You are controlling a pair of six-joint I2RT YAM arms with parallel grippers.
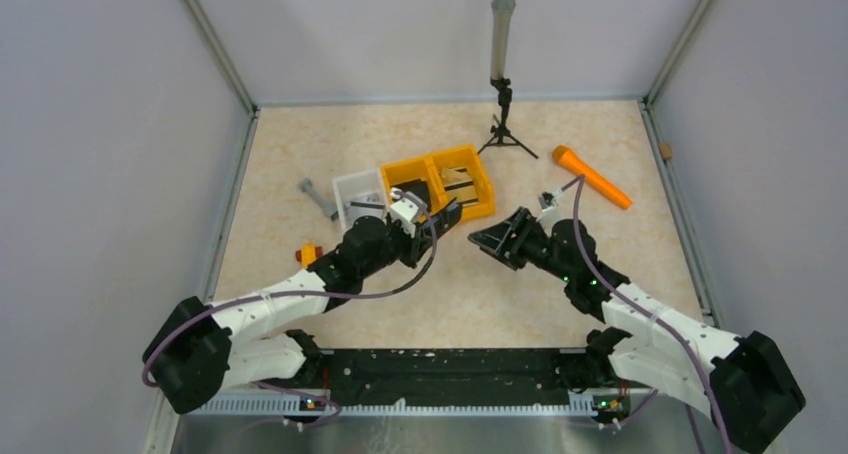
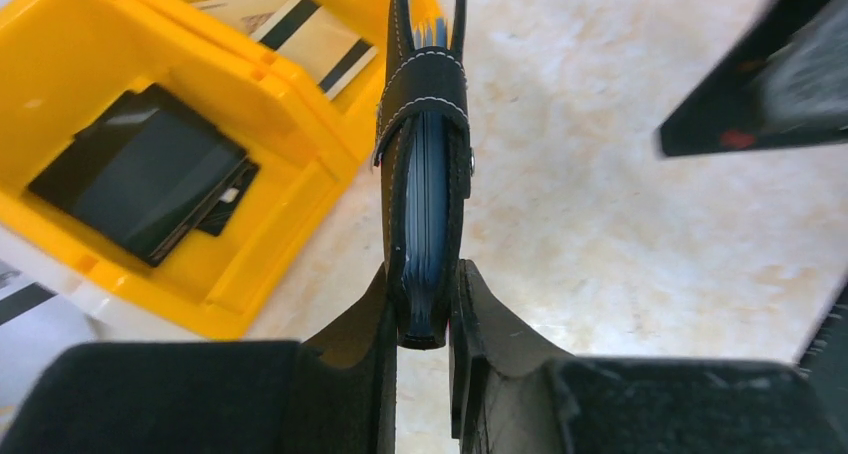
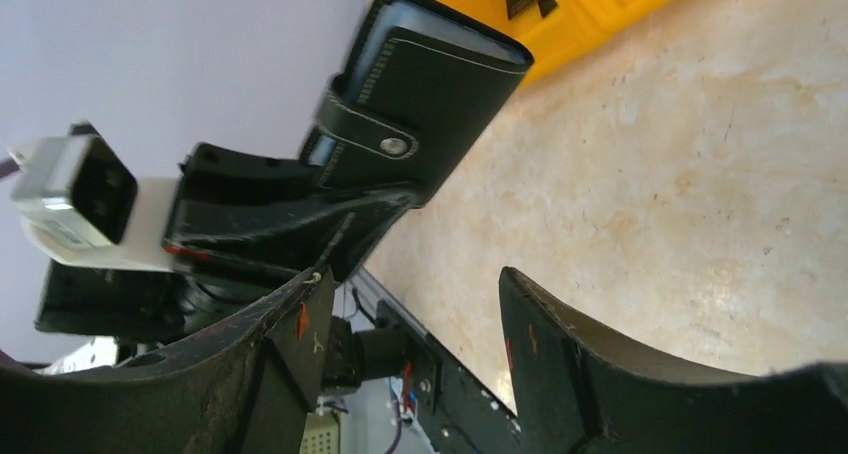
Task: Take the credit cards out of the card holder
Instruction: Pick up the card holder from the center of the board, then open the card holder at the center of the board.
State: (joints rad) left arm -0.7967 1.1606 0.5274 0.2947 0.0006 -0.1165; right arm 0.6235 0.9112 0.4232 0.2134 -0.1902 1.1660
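Strap work comes first, I'd say: the card holder (image 2: 425, 174) is buttoned shut, its short strap (image 3: 360, 129) snapped down over the side, and nothing inside can come out until that is undone. The left gripper (image 2: 425, 274) is clenched on one end of the holder. It holds it on edge, lifted as far as I can tell, over the middle of the desk (image 2: 620, 224), just off the near edge of the yellow bin (image 2: 300, 244). Between the covers I can see the bluish edges of the clear plastic sleeves, packed tight. The right gripper (image 3: 412, 279) is released, fingers spread with nothing between them, and hangs close to the holder on its strap side without touching it.

In the bin a striped card (image 2: 290, 24) lies in one compartment. Some flat black pieces (image 2: 140, 184), cards by the look of them, lie in the next.

Next move, as I judge it, falls to the right gripper: catch the strap's free tip by the snap (image 3: 395, 146) and peel it away while the left holds firm. That tip is small and lies flat on the leather, so a pinch could slide off or twist the holder in its grip
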